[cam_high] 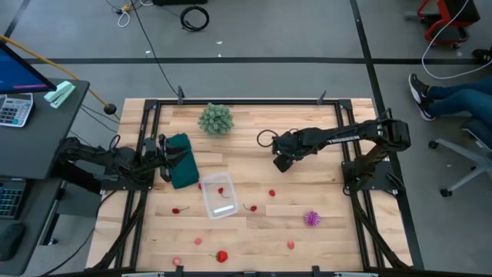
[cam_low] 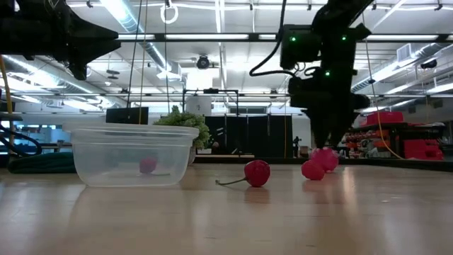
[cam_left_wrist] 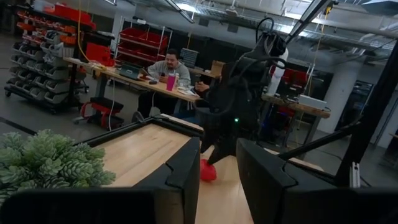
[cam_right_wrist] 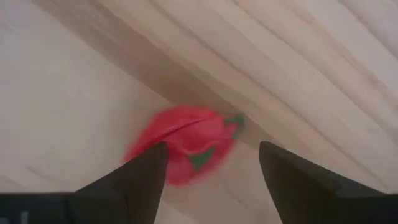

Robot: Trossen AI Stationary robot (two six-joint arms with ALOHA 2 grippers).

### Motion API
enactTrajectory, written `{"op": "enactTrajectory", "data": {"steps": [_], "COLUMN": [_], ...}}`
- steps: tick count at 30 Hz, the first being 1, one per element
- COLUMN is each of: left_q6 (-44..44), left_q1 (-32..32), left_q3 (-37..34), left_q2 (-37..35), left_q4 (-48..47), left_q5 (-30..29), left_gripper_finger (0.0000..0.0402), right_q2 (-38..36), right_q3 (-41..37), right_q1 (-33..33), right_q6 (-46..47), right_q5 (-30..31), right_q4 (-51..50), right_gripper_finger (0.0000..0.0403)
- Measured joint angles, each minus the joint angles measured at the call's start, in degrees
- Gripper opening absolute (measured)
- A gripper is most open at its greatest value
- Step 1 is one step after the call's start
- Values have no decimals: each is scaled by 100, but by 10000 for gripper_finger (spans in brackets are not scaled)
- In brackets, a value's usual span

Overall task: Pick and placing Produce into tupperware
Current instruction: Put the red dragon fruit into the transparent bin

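The clear tupperware point(cam_high: 219, 197) point(cam_low: 134, 156) sits on its base mid-table with a small pink piece point(cam_low: 147, 165) inside. Red and pink produce lies scattered around it, including a stemmed cherry point(cam_low: 257, 172), plus a spiky purple piece point(cam_high: 311, 218). My right gripper point(cam_high: 281, 162) point(cam_right_wrist: 212, 149) is open and points down over a red fruit with a green leaf point(cam_right_wrist: 186, 144) point(cam_left_wrist: 208, 171) on the table. Its fingers stand on either side of the fruit. In the high view the gripper hides this fruit. My left gripper point(cam_high: 163, 160) point(cam_left_wrist: 217, 186) is mostly shut at the table's left edge.
A bushy pale-green plant point(cam_high: 216, 118) stands near the far edge. A dark green flat piece point(cam_high: 183, 160) lies beside my left gripper. Bare wood lies between the right gripper and the tupperware. A seated person point(cam_left_wrist: 168, 68) is in the room beyond the table.
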Motion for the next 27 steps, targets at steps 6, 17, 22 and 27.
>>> {"op": "enactTrajectory", "data": {"steps": [6, 17, 22, 27], "left_q6": [10, 9, 9, 9], "left_q1": [0, 0, 0, 0], "left_q3": [0, 0, 0, 0], "left_q2": [0, 0, 0, 0], "left_q4": [13, 4, 3, 0], "left_q5": [0, 0, 0, 0], "left_gripper_finger": [110, 110, 112, 110], "right_q2": [20, 225, 95, -50], "right_q3": [54, 50, 50, 50], "right_q1": [-166, -99, -111, 42], "right_q6": [409, 36, -101, -1099], "right_q5": [-301, 97, 168, 18], "right_q4": [487, 473, 397, -161], "right_gripper_finger": [264, 264, 264, 264]}}
